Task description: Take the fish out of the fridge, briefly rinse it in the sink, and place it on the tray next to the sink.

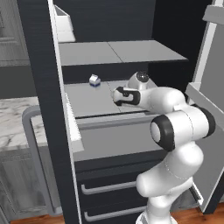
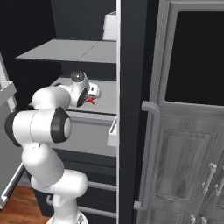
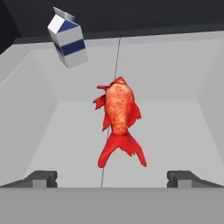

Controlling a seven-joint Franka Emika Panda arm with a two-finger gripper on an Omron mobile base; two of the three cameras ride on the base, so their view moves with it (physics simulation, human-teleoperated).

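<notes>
**A:** Which step are you on?

**B:** The first one, by my reading: you are getting the fish (image 3: 118,118) out of the fridge (image 1: 43,87). The door stands open and your arm reaches in over the middle shelf (image 1: 87,98). The gripper (image 3: 112,177) hangs above the fish with its fingertips (image 3: 41,178) set wide, one at each lower corner of the hand view, and nothing between them. The fish is not yet held.

**A:** Where exactly does the fish lie?

**B:** Flat on the pale grey shelf, near the seam that runs down the shelf's middle. In the hand view it sits just above the gap between the fingertips, toward 12 o'clock. A small white-and-blue carton (image 3: 68,40) stands well apart from it, off at 11 o'clock. From the right base view you see a speck of red (image 2: 90,100) just under the hand.

**A:** Which way does it point?

**B:** Its long axis runs roughly 12 to 6 in the hand view, head at 12, forked tail at 6, leaning slightly toward 7. The fingertips sit at 8 and 4, so they would close across the narrow body.

**A:** What does the next move call for?

**B:** I judge you need to come straight down, keep the body centred, and close gently on its thick middle, not the tail.
</notes>
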